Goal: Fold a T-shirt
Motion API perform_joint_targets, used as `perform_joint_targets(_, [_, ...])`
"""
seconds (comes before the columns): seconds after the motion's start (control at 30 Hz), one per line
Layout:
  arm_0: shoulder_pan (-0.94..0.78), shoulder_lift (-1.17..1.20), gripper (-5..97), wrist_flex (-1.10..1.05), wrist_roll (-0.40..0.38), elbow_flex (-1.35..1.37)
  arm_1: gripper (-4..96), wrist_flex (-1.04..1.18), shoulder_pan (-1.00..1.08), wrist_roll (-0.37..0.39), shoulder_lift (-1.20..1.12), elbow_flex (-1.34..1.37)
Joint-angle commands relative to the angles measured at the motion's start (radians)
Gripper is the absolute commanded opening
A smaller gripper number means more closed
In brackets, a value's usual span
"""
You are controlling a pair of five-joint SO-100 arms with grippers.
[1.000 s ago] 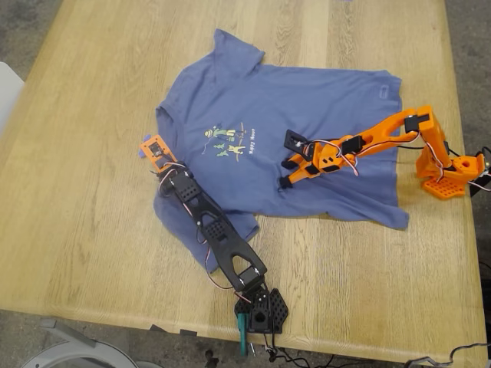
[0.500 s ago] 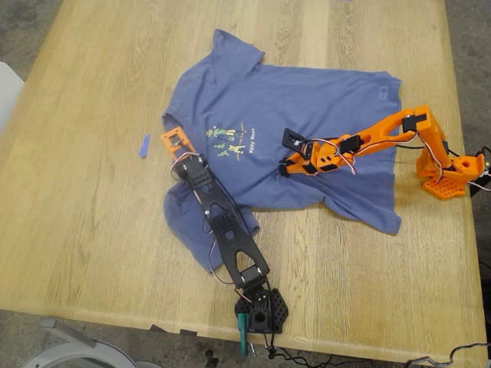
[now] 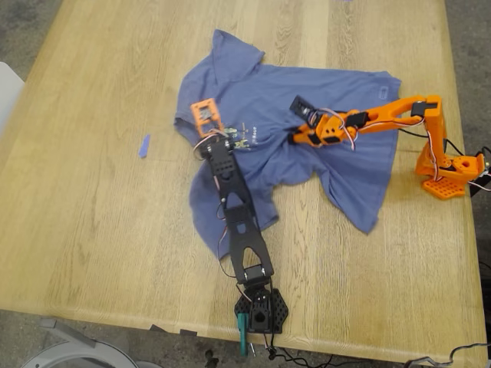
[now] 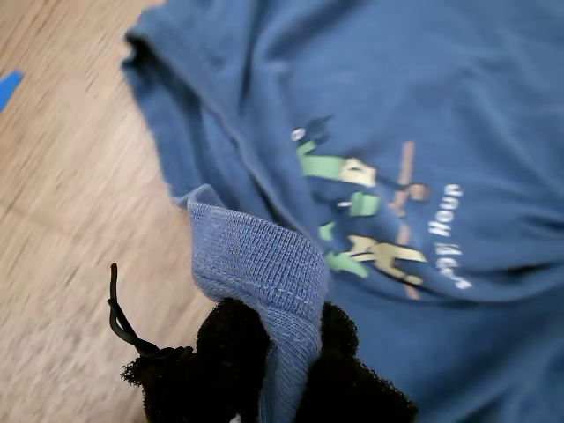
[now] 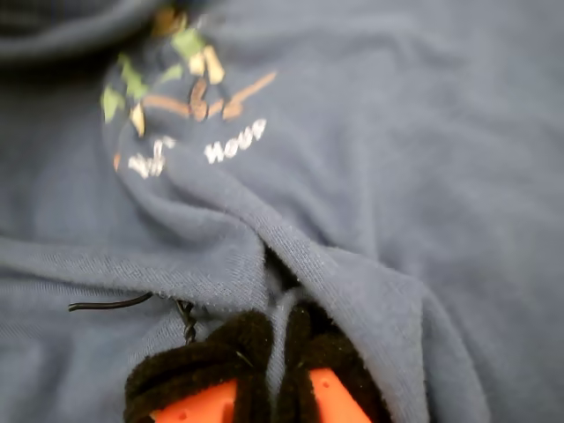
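First wrist view: my first hand (image 4: 282,374) is closed on a ribbed, stitched edge of the T-shirt (image 4: 458,79), the strip of cloth running down between its dark padded fingers (image 4: 220,352). Just beyond the grip lies the green-and-yellow print (image 4: 379,211) with its white lettering, and bare bench (image 4: 62,220) shows beside the cloth.

Second wrist view: my second hand (image 5: 282,370) pinches a raised fold of the same blue cloth (image 5: 423,132), with the print (image 5: 176,97) a little past it on rumpled fabric.

Exterior view: my first hand (image 3: 205,116), orange at the tip of the black arm (image 3: 238,215), sits over the shirt on the side toward the exterior view's left, with the arm lying across the cloth. My second hand (image 3: 295,126), on the orange arm (image 3: 383,115), reaches in from the exterior view's right. The T-shirt (image 3: 261,84) lies bunched and creased on the wooden bench (image 3: 92,192), partly gathered toward its middle between the two hands. A small blue scrap (image 3: 143,146) rests on the bench, apart from the shirt, toward the exterior view's left.
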Motion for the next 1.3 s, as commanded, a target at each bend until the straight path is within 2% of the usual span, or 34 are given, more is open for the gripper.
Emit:
perform_joint_targets(0.0, [0.077, 0.236, 0, 0.0, -0.009, -0.044, -0.1, 0.005, 0.034, -0.006, 0.109, -0.006])
perform_joint_targets(0.33, [0.373, 0.344, 0, -0.067, -0.008, -0.041, -0.1, 0.063, 0.063, -0.006, 0.149, -0.058])
perform_joint_targets(0.7, [0.718, 0.357, 0, -0.077, -0.005, -0.038, -0.1, 0.089, 0.123, -0.002, 0.202, -0.035])
perform_joint_targets(1.03, [0.933, 0.221, 0, -0.262, 0.0, -0.038, -0.1, 0.089, 0.206, 0.0, 0.314, 0.089])
perform_joint_targets(1.27, [1.02, 0.005, 0, -0.486, 0.0, -0.038, -0.1, 0.063, 0.229, 0.002, 0.387, 0.195])
